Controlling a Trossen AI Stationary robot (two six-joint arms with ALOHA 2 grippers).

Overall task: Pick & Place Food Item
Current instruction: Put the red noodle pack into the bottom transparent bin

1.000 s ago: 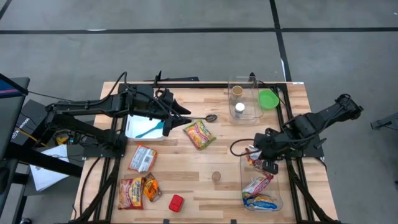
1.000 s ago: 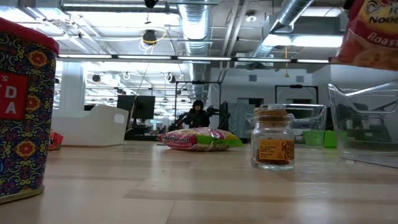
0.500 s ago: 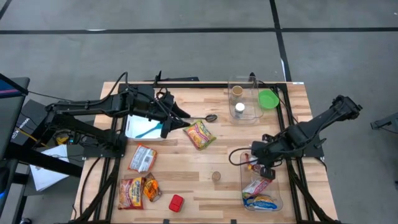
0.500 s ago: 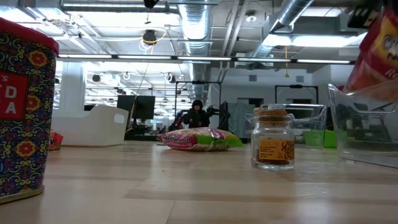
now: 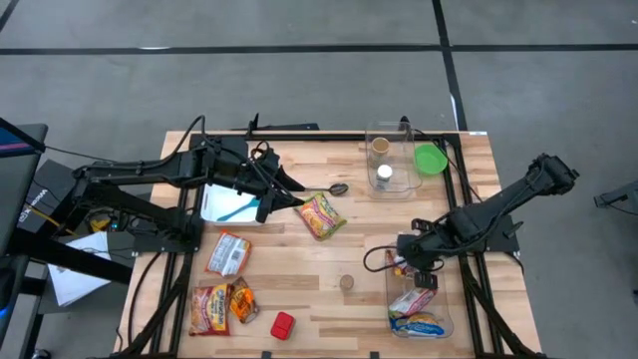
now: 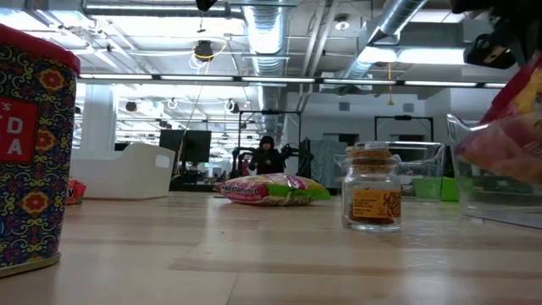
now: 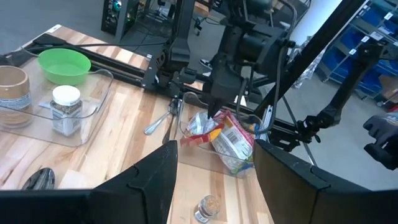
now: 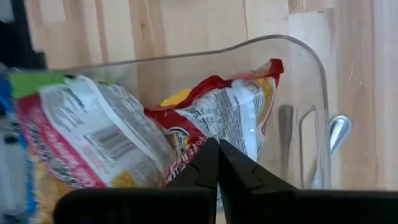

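Note:
My right gripper [image 5: 414, 263] hangs over the clear bin [image 5: 449, 311] at the table's near right, shut on a red and white noodle packet [image 8: 230, 115]. In the low view this packet [image 6: 508, 127] shows behind the bin's wall. A second packet [image 8: 81, 137] lies in the same bin beside it. My left gripper [image 5: 291, 187] stands open in the air at the far left, by the white container [image 5: 227, 206], with nothing between its fingers. Another noodle packet [image 5: 319, 214] lies flat on the table near the middle. My right gripper pinches the packet's white printed back between its two shut fingers. The fingers come from above, pointing steeply down. The packet hangs below them with its lower part down inside the clear bin; whether it rests on the bin's floor I cannot tell.
Several snack packets [image 5: 229, 253] and a red item [image 5: 283, 324] lie at the near left. A small jar [image 5: 346, 283] stands mid-table and a spoon [image 5: 337, 188] lies farther back. A second clear bin [image 5: 391, 181] with jars and a green bowl [image 5: 431, 158] are at the far right.
My right gripper has gone down toward the near clear bin, staying shut on the noodle packet. The packet, which was above the bin's rim, now hangs down inside it.

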